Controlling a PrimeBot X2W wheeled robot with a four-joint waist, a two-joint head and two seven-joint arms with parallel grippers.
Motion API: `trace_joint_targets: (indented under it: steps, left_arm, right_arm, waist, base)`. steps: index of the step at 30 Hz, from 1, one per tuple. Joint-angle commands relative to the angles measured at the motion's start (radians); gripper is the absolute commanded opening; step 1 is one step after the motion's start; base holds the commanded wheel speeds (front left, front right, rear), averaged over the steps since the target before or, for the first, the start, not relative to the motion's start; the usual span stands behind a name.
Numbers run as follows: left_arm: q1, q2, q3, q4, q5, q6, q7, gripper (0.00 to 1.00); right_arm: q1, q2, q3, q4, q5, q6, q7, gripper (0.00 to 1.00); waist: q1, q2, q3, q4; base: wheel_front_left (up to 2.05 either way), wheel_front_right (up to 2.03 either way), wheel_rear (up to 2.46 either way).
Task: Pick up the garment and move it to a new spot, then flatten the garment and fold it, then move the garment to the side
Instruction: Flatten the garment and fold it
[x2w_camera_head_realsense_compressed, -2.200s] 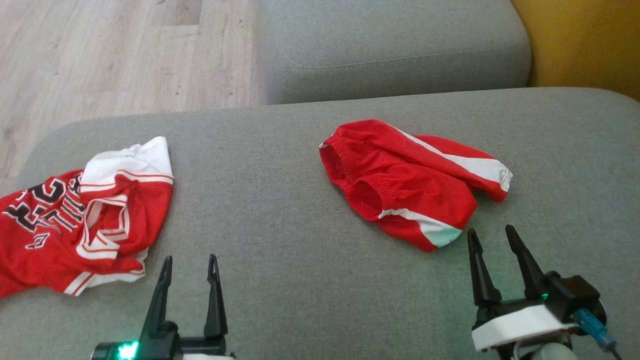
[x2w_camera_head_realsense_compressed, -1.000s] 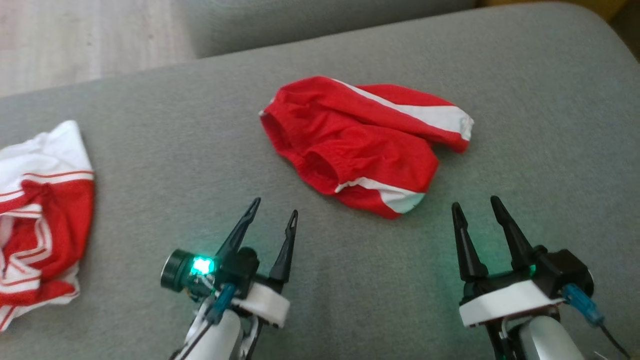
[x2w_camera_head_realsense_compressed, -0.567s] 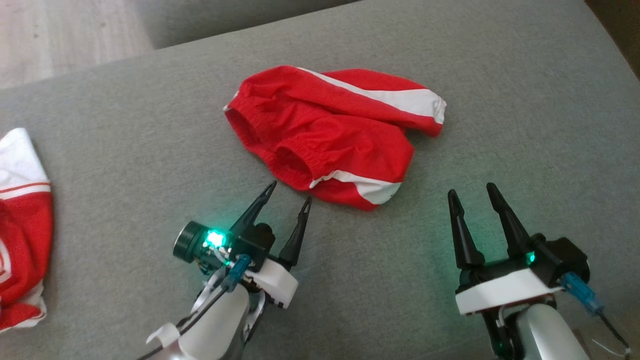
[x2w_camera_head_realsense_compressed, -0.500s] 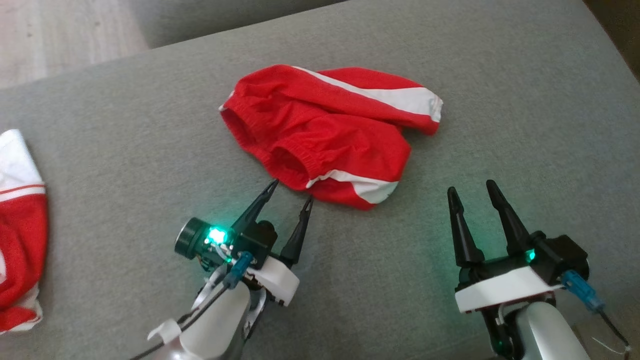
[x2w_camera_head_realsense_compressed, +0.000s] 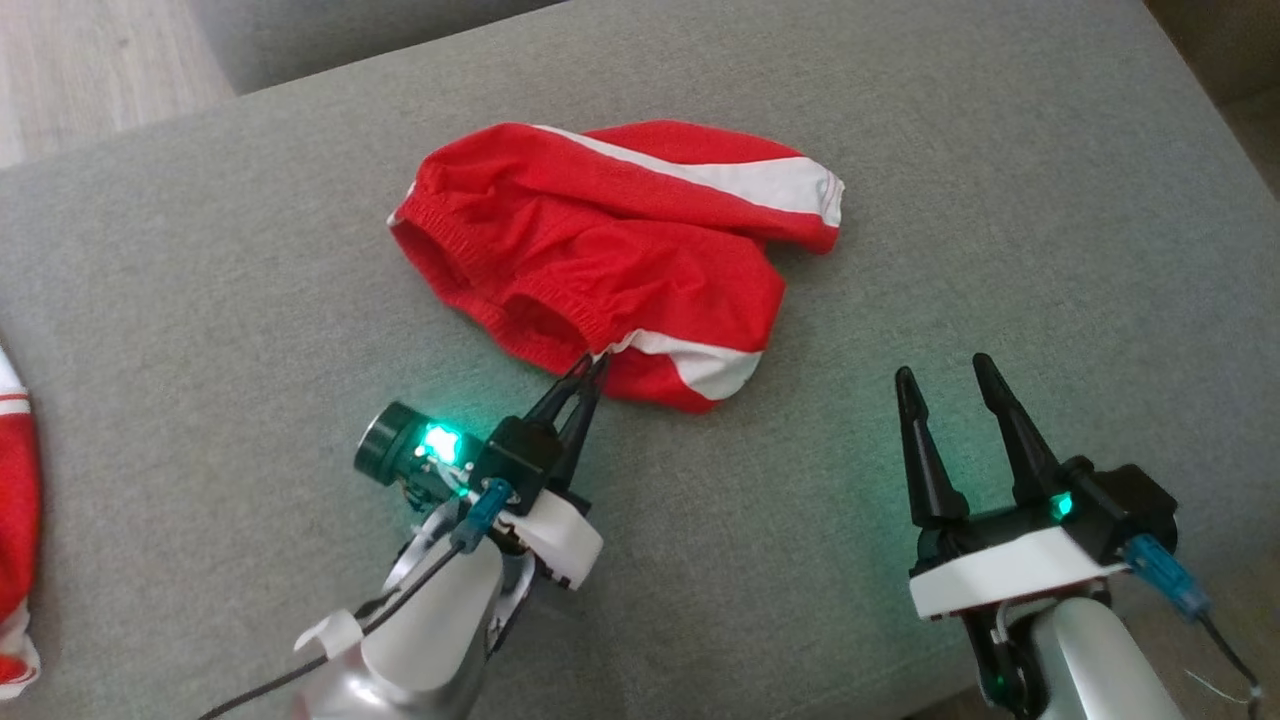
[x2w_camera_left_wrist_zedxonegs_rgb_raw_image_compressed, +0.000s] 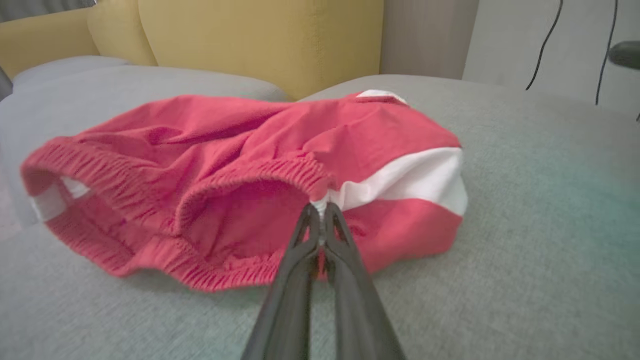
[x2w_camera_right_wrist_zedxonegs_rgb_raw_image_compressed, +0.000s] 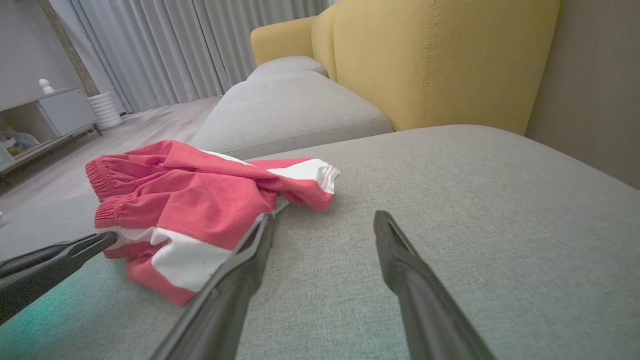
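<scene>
Red shorts (x2w_camera_head_realsense_compressed: 600, 250) with white side stripes lie crumpled near the middle of a grey sofa cushion (x2w_camera_head_realsense_compressed: 1000, 200). The left claw (x2w_camera_head_realsense_compressed: 590, 365) is pinched closed on the shorts' near waistband edge, where the elastic meets a white stripe. The right claw (x2w_camera_head_realsense_compressed: 940, 372) is open, apart from the shorts, to their right. Bare cushion surrounds the shorts on every side. Another red garment (x2w_camera_head_realsense_compressed: 15, 480) lies at the cushion's far left edge, well apart.

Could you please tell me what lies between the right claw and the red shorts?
Bare grey cushion: in the head view, the open right claw stands apart from the shorts.
</scene>
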Motion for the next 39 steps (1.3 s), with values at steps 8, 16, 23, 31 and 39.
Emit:
trace_joint_targets:
  steps: [8, 16, 23, 31, 39]
  left_arm:
    - [-0.073, 0.002, -0.015, -0.142, -0.007, -0.075, -0.008, 0.0]
    - [-0.304, 0.024, -0.024, -0.258, -0.018, -0.116, -0.008, 0.0]
    - [-0.418, 0.086, 0.035, -0.389, -0.037, -0.119, 0.008, 0.0]
    - [-0.178, 0.226, 0.052, -0.427, -0.125, -0.119, 0.109, 0.0]
    - [0.01, 0.342, 0.104, -0.383, -0.178, -0.091, 0.099, 0.0]
  right_arm:
    - [-0.023, -0.003, 0.016, -0.023, 0.014, 0.007, -0.004, 1.0]
    - [0.005, -0.003, 0.021, -0.017, 0.028, 0.007, -0.004, 1.0]
    - [0.034, -0.003, 0.012, -0.017, 0.037, 0.007, -0.004, 1.0]
    - [0.047, -0.003, 0.009, -0.02, 0.039, 0.007, -0.004, 1.0]
    - [0.027, -0.003, -0.02, -0.014, 0.035, 0.007, -0.004, 1.0]
  waist:
    - [0.0, 0.0, -0.036, 0.0]
    - [0.0, 0.0, -0.113, 0.008]
    - [0.0, 0.0, -0.162, 0.041]
    - [0.0, 0.0, -0.157, 0.097]
    - [0.0, 0.0, -0.121, 0.161]
  base:
    - [0.0, 0.0, 0.0]
    - [0.0, 0.0, 0.0]
    - [0.0, 0.0, 0.0]
    - [0.0, 0.0, 0.0]
    - [0.0, 0.0, 0.0]
